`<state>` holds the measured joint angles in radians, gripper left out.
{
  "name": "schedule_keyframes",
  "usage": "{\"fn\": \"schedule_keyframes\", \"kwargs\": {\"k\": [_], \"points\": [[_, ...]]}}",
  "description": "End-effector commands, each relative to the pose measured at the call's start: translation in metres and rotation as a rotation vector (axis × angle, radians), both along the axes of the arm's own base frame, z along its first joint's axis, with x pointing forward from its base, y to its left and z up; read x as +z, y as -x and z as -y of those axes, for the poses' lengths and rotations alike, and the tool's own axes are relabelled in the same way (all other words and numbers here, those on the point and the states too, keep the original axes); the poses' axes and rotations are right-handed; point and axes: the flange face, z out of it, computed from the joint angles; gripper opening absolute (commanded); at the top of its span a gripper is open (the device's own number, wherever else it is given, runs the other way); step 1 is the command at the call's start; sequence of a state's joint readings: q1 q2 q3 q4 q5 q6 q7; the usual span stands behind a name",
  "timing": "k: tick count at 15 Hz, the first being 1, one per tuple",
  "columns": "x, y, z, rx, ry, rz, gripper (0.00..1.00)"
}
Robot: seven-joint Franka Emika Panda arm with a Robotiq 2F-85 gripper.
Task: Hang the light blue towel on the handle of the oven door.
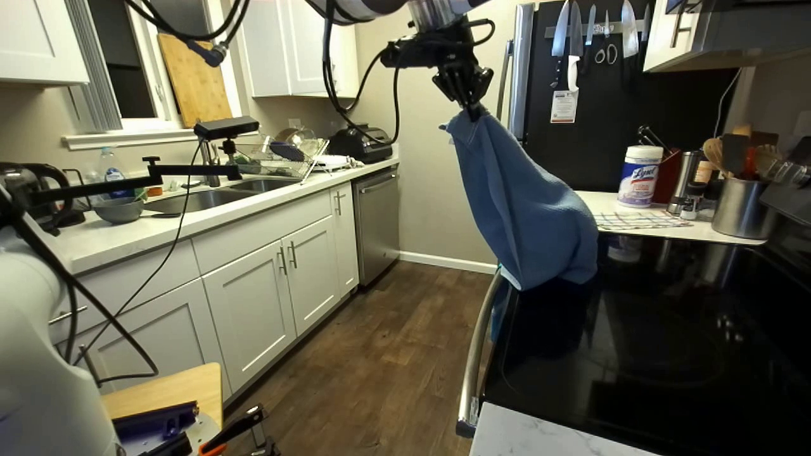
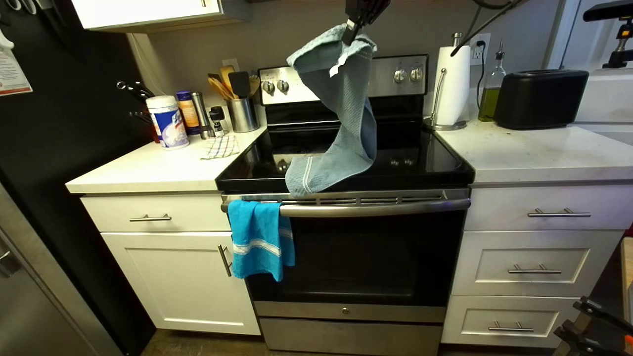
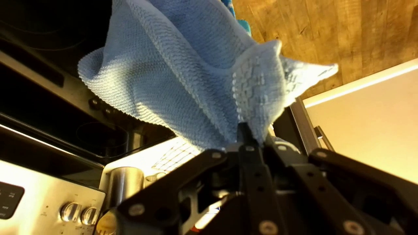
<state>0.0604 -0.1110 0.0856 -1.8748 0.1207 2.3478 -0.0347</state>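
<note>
Light blue towel [image 1: 526,196] hangs from the pincer [image 1: 472,114], jaws clamped tight on its upper edge. Lower end hangs at the front edge of the black cooktop [image 1: 640,348], just above the handle [image 2: 376,211]; contact with the cooktop unclear. Brighter blue cloth [image 2: 257,242] draped over an end of the handle; wrist view catches only a sliver of it. Containers: steel crock [image 2: 243,116] on the tabletop [image 2: 158,173] holds wooden utensils [image 2: 226,76] and a black spatula [image 2: 240,85]. Lysol tub [image 2: 168,123] near it, lid on, contents hidden. Glass bottle [image 2: 495,79] holds green liquid [image 2: 489,105]; bottle, paper roll [image 2: 453,86] and toaster [image 2: 541,101] show only in an exterior view. Likewise only in an exterior view: dish rack [image 1: 315,159] with dishes, too cluttered to sort; grey bowl [image 1: 119,211] beside the sink [image 1: 206,201], inside hard to read. Wrist view alone shows a dark control pad [image 3: 10,200] on the stove [image 3: 40,202].
</note>
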Motion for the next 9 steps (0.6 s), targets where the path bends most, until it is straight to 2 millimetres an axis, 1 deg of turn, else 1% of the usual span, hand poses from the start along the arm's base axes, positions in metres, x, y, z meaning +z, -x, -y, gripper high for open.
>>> {"fn": "schedule_keyframes", "kwargs": {"k": [1, 4, 9], "points": [[0.012, 0.024, -0.005, 0.047, 0.055, 0.002, 0.01], [0.026, 0.03, -0.007, 0.061, 0.055, 0.008, 0.01], [0.048, 0.041, 0.006, -0.002, 0.069, -0.056, 0.01]]}}
